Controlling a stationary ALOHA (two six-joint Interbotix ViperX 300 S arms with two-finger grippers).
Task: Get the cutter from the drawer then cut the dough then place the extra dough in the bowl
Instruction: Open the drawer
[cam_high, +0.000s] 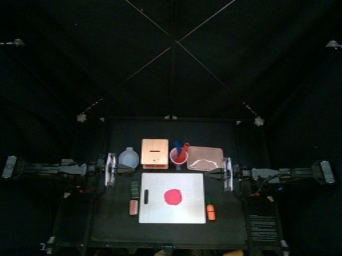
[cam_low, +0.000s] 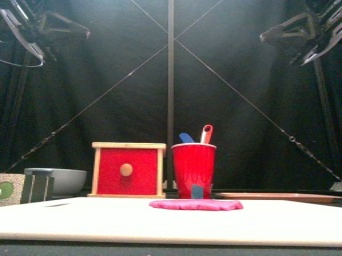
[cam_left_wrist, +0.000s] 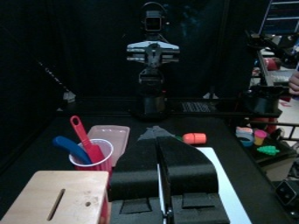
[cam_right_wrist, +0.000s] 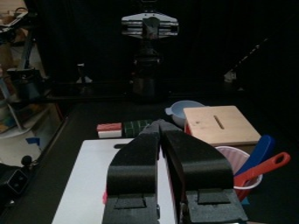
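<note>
White board (cam_low: 80, 222), one, fills the bottom of the front view, its near edge in view. One flat red dough disc (cam_low: 197, 205) lies on it, lower centre. Behind, at centre, one red cup (cam_low: 194, 172) holds one blue tool (cam_low: 187, 139) and one red tool (cam_low: 206, 133), lower ends hidden inside. One wooden box (cam_low: 128, 170) stands left of it, red drawer shut, contents unseen. One bowl (cam_low: 63, 180), far left, is partly covered. Left gripper (cam_left_wrist: 160, 144) and right gripper (cam_right_wrist: 163, 131): jaws together, holding nothing.

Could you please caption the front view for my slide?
Red dough disc lies on the white board; red cup and wooden box stand behind.
</note>
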